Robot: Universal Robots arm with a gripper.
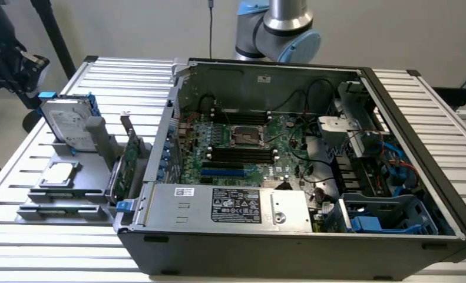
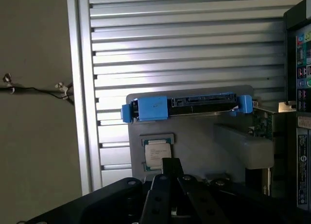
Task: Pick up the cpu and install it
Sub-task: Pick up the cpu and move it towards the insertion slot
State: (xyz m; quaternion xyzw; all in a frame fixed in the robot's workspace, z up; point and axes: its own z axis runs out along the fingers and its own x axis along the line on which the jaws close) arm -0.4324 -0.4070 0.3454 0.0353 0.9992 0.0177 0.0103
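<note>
The cpu is a small silver square chip lying flat in a recess of the grey holder on the exterior view's left. In the wrist view the cpu lies just beyond my gripper, whose black fingers are shut together with nothing between them. The gripper hangs above the holder, apart from the chip. The dark square socket sits in the middle of the green motherboard inside the open computer case. Part of the robot arm rises behind the case.
A silver hard drive with blue clips stands upright in the holder beside the chip, seen edge-on as the hard drive in the wrist view. A green card stands between holder and case. Everything rests on a slatted metal table.
</note>
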